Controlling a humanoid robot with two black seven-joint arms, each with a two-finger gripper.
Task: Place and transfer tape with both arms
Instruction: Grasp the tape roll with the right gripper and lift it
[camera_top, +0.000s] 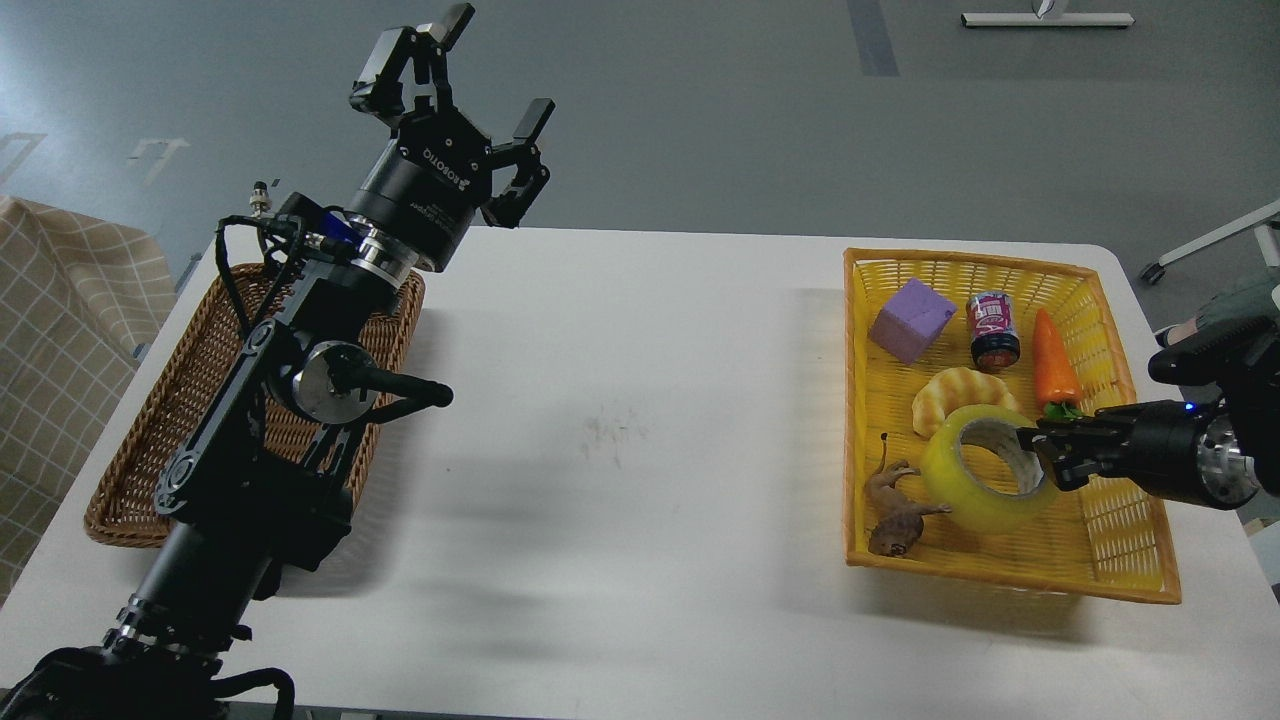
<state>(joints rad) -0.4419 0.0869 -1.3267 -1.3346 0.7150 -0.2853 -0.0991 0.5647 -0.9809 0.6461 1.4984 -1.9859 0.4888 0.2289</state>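
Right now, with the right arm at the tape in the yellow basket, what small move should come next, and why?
Probably lift the tape straight up. The right gripper sits at the rim of the tape, one finger seemingly inside the core, but a firm grip is not clear. The tape leans among toys in the yellow basket, and the left gripper waits open, raised.

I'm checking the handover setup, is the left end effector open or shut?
Open. The left end effector is raised above the brown wicker basket, its fingers spread wide apart, holding nothing.

A wide roll of yellowish translucent tape (985, 470) with a grey-white core, tilted inside the yellow basket (1120, 560).
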